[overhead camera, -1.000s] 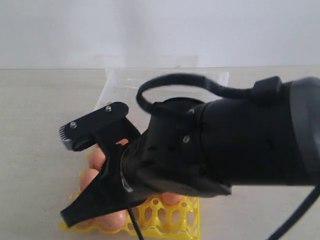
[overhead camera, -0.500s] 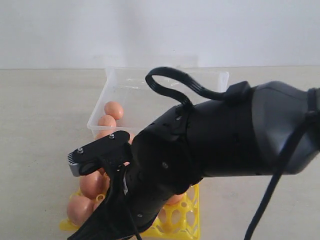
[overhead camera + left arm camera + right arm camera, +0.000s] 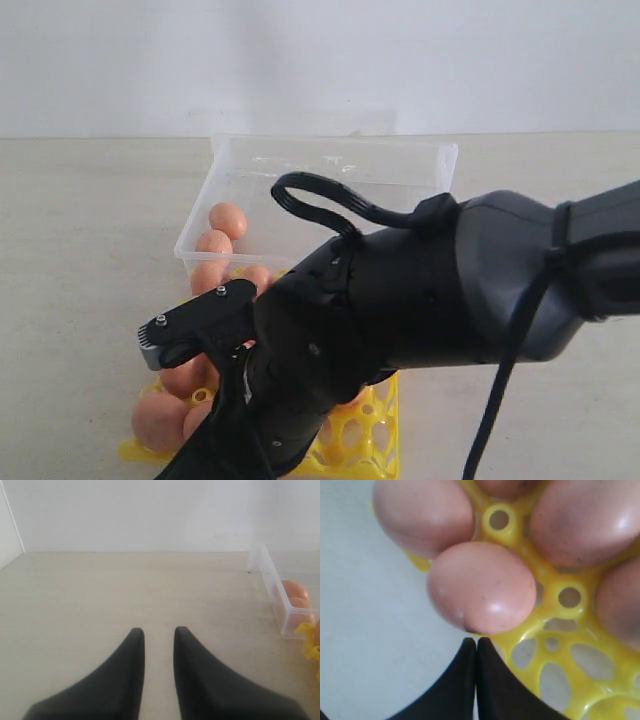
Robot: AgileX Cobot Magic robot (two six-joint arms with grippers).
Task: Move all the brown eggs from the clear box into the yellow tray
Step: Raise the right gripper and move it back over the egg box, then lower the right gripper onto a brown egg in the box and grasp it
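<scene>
- Two brown eggs point(image 3: 228, 218) lie along one side of the clear box point(image 3: 330, 146) on a pale bench point(image 3: 80, 250). At least three more sit in cups of the yellow tray point(image 3: 352, 440) just in front of it.
- The right arm point(image 3: 430, 290) hangs low over the tray. Its right fingers point(image 3: 465, 680) are pressed together with nothing between them, tips right at the edge of the nearest egg point(image 3: 482, 587), which is seated in a cup at the tray's rim. Whether the tips touch the shell cannot be told.
- The left fingers point(image 3: 125, 665) stand slightly apart and empty over bare bench, off to the side of the box.
- With eggs left in the box, the job looks only partly done.
- The eggs look light, rigid and smooth. Their thin shells would likely crack under a hard squeeze or a drop, and the rounded surface may slip out of a pinch placed near either end.
- The safest hold is probably across the widest part, with the fingers spread wider than the egg and closed gently from above.
- The eggs in the box lie close to one another and to the wall, so a finger may have to slide between egg and wall. Knocking a neighbour is the risk.
</scene>
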